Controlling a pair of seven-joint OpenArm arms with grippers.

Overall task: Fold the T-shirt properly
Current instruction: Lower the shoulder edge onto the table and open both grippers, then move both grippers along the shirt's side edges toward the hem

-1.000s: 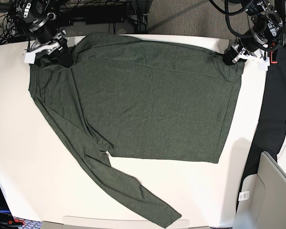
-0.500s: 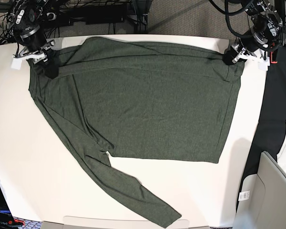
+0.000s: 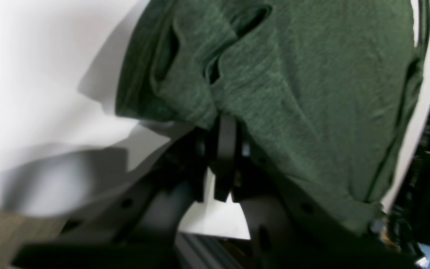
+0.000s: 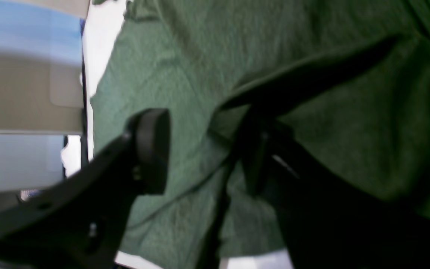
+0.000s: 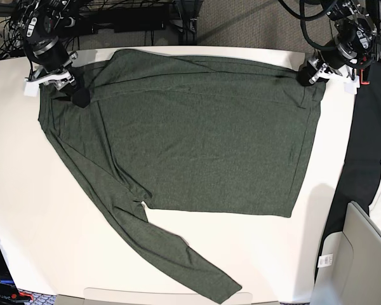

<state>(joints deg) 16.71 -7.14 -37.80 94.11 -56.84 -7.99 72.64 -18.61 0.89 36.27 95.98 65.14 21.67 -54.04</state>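
Left end effector (image 3: 224, 149): jaws closed flat on a bunched edge of the T-shirt (image 5: 197, 133) at its far right corner. Right end effector (image 4: 200, 149): jaws spread wide, one black finger (image 4: 151, 149) over the fabric, the other under a raised fold at the far left shoulder. T-shirt lies spread on the white tabletop (image 5: 25, 210), one long sleeve (image 5: 171, 254) trailing toward the near edge. Black cloth (image 5: 371, 146) hangs off the right side.

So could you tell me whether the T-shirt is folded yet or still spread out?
Mostly spread. The T-shirt lies flat on the white table, one long sleeve stretched out; only its far edge is doubled over.
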